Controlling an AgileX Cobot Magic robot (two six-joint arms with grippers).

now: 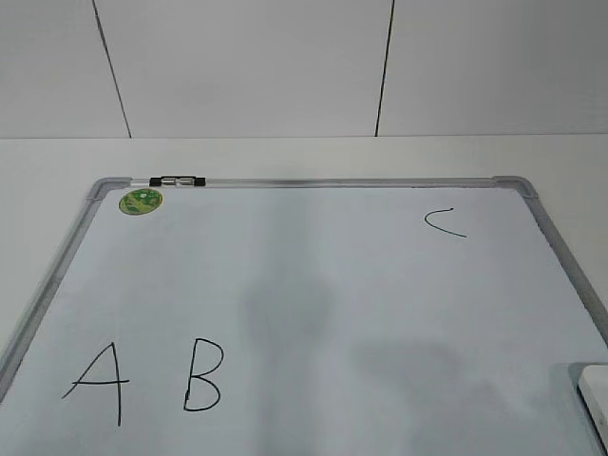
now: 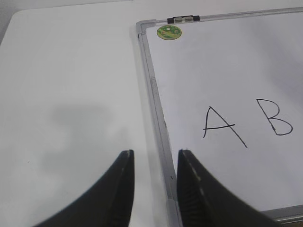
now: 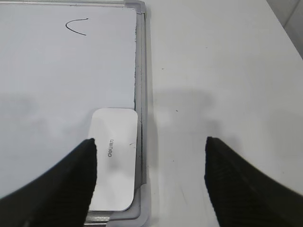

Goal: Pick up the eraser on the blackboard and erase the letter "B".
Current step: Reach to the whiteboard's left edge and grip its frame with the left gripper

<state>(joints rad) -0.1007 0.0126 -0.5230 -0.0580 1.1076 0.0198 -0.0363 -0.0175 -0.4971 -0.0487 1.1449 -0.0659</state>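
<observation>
The blackboard [image 1: 313, 285] is a white dry-erase board with a silver-grey frame, lying flat on the table. The letter "B" [image 1: 202, 374] is drawn in black at its near left, beside an "A" [image 1: 98, 382]; it also shows in the left wrist view [image 2: 279, 117]. The white eraser [image 3: 116, 156] lies in the board's near right corner; only its edge shows in the exterior view [image 1: 596, 394]. My right gripper [image 3: 150, 156] is open above the board's right frame, its left finger over the eraser's edge. My left gripper [image 2: 155, 161] is open and empty over the board's left frame.
A small curved "C" [image 1: 445, 222] sits at the board's far right. A round green sticker [image 1: 141, 200] and a black-and-silver clip [image 1: 178, 180] are at the far left corner. White table surrounds the board; a white tiled wall stands behind.
</observation>
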